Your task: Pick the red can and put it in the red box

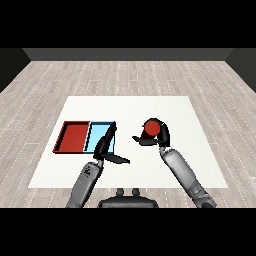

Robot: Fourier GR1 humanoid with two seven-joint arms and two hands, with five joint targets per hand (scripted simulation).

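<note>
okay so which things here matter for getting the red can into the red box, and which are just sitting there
Part of the job:
- red can, held in the right hand
- red tray, the place to put it

Just there:
- light blue tray, beside the red one
- left hand, open, holding nothing
- white table

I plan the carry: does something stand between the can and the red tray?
Yes. The blue tray and the left robot hand lie between the can, held in the right robot hand, and the red tray.
</note>
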